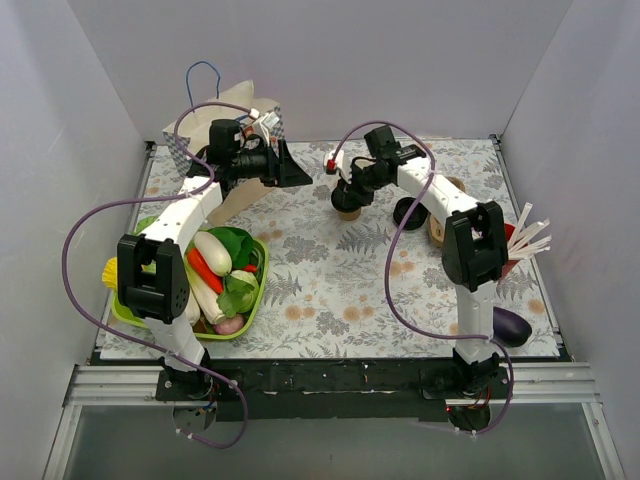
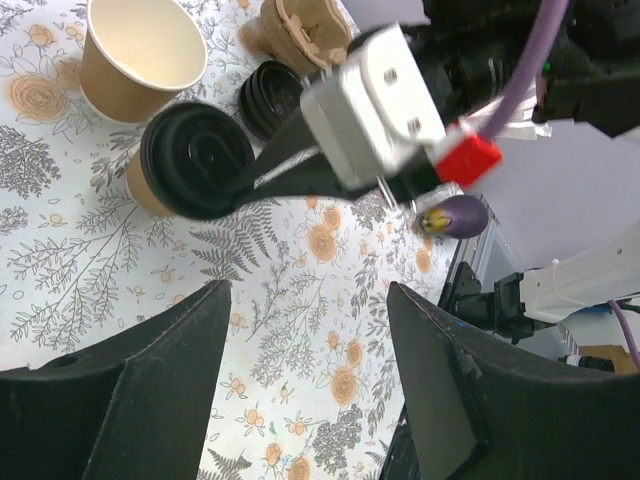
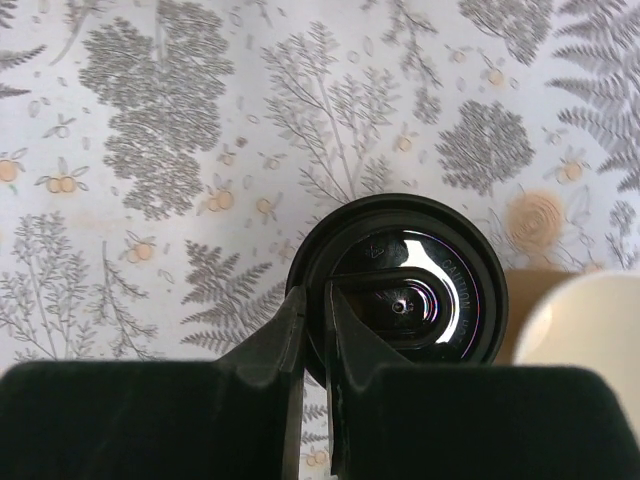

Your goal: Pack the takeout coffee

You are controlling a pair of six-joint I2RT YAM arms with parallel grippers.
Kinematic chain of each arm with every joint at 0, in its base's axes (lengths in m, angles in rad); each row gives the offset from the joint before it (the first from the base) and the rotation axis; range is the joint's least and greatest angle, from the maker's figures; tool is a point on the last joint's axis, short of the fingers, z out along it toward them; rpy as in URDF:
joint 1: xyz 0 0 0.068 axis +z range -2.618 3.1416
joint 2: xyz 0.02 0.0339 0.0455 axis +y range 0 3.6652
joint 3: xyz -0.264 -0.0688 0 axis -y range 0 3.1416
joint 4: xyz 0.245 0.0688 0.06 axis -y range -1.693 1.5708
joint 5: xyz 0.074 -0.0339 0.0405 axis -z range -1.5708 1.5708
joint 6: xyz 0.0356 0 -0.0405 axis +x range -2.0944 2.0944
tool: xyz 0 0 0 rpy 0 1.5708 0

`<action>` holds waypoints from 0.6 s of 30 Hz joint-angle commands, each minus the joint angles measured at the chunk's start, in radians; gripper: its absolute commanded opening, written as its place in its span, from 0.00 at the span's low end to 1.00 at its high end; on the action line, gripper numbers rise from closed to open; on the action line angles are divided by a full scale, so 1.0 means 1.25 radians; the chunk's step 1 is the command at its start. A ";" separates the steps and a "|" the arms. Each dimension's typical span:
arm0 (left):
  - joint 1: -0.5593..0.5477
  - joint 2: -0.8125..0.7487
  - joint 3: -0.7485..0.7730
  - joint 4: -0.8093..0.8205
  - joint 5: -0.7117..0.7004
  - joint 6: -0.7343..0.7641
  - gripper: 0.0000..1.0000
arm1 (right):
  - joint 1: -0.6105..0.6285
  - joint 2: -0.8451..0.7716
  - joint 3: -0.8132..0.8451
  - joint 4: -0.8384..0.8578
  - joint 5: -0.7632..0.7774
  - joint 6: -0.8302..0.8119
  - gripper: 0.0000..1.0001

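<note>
The takeout coffee point(image 2: 145, 188) is a tan kraft cup with a round black lid point(image 2: 195, 160) on top, standing mid-table point(image 1: 347, 211). My right gripper point(image 3: 327, 310) is shut on the lid's point(image 3: 420, 290) left rim, one finger inside the rim and one outside; in the left wrist view its fingers point(image 2: 285, 165) reach the lid from the right. My left gripper point(image 2: 305, 400) hangs open above the flowered tablecloth with nothing between its fingers, at the back left in the top view point(image 1: 292, 172).
An open, lidless kraft cup point(image 2: 140, 55) and a spare black lid point(image 2: 270, 95) lie next to the coffee. The cardboard carrier point(image 2: 305, 30) is to their right. A red cup of white sticks point(image 1: 515, 245), an eggplant point(image 1: 512, 325) and a green vegetable basket point(image 1: 258, 290) are nearby.
</note>
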State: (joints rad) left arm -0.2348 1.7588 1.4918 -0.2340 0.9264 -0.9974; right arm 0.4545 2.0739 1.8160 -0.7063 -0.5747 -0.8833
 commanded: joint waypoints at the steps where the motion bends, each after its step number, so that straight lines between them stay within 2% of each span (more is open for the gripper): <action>1: -0.001 -0.056 -0.007 -0.025 0.009 0.035 0.64 | -0.026 0.012 0.047 0.013 0.006 0.034 0.01; 11: -0.001 -0.047 -0.012 -0.029 0.007 0.030 0.64 | -0.038 0.047 0.068 0.026 0.007 0.087 0.02; 18: -0.001 -0.041 0.012 -0.043 0.006 0.046 0.65 | -0.076 0.074 0.101 0.018 -0.051 0.149 0.05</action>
State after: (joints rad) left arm -0.2348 1.7588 1.4803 -0.2703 0.9268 -0.9718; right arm 0.3923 2.1410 1.8942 -0.6773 -0.5850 -0.7551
